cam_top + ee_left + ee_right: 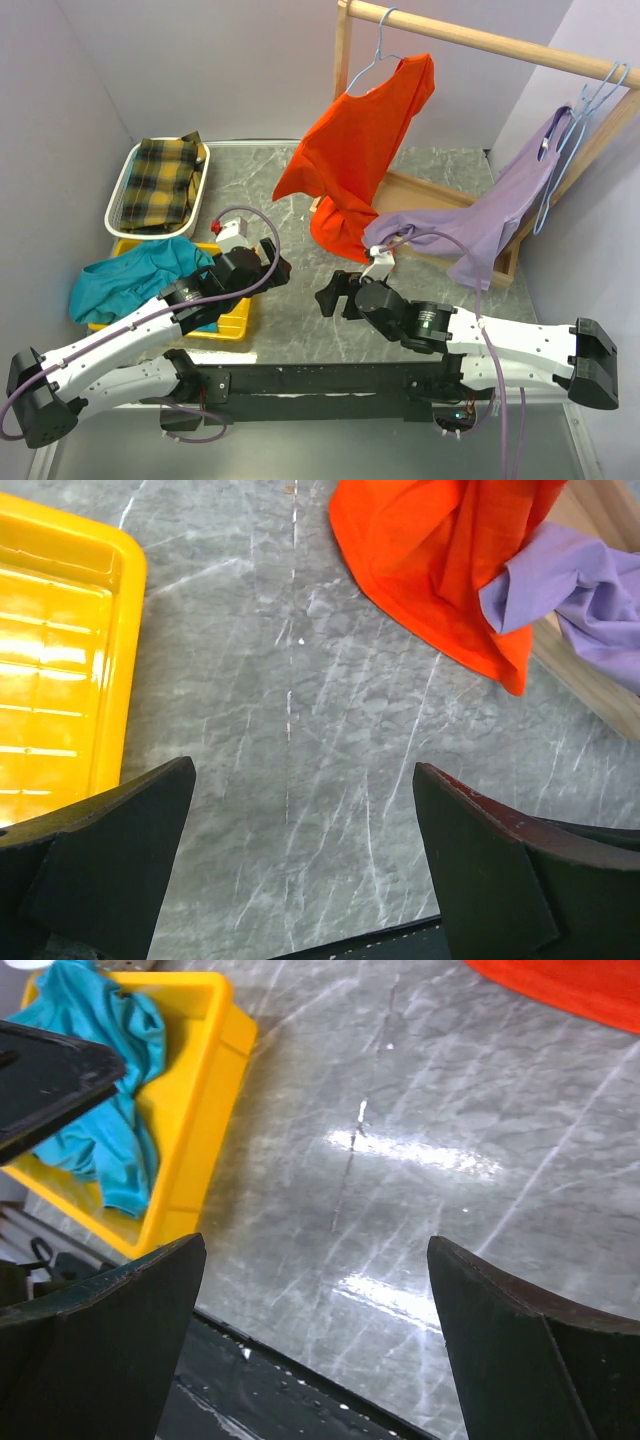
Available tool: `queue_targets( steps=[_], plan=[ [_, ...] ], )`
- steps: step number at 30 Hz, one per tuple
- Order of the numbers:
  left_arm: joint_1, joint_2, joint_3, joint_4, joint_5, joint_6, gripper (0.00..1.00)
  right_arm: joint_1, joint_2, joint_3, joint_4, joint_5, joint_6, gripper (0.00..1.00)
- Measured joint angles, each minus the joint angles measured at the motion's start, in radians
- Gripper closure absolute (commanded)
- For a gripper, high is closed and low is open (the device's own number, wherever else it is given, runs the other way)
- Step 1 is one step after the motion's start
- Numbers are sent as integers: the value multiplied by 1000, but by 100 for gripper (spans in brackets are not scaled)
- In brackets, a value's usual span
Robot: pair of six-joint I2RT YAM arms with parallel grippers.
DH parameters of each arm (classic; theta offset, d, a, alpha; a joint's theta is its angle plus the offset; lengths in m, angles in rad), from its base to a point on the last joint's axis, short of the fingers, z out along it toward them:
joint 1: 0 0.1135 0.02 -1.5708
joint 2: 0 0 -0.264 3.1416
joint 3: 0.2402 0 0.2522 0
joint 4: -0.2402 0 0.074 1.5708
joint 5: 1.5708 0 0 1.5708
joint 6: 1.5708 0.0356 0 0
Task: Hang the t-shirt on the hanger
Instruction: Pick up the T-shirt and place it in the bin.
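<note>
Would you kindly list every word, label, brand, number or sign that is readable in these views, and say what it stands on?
None: no readable text shows in any view.
The teal t-shirt, orange shirt, lilac shirt and yellow bin are plain; the plaid cloth bears only its pattern.
A small red mark near the left wrist is too small to read.

walls: plain pale lilac-grey wall panels (230, 70) behind and on both sides | table: grey marbled tabletop with white veins (300, 325) — black strip (320, 380) along its near edge | furniture: light wooden clothes rack (480, 40), round rail on square upright, flat frame base resting far right on the tabletop | light: soft, even — white glare patches (410, 1150) on glossy tabletop
</note>
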Motion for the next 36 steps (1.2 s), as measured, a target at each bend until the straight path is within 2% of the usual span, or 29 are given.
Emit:
queue_targets(
  steps=[10,13,18,24,26,31,33,36],
  plan=[
    [2,38,46,-51,-22,-18,4,0,-2,0,-48,6,0,0],
    [46,55,84,-91,-21,-44,4,0,4,0,-50,6,-4,0],
    [255,60,100,-153,-29,-86,4,-9,61,6,-49,-16,-21,0],
    [644,66,97,-205,-9,-105,1,-13,163,50,-40,-80,-53,0],
    [743,68,89,-201,3,-106,2,-14,201,74,-39,-104,-66,0],
    [868,158,83,-149,30,-107,12,-14,279,121,-19,-157,-100,0],
    [878,212,82,-110,48,-106,20,-14,296,131,-16,-174,-109,0],
    [879,272,82,-60,61,-110,26,-14,312,134,-3,-194,-114,0]
  ],
)
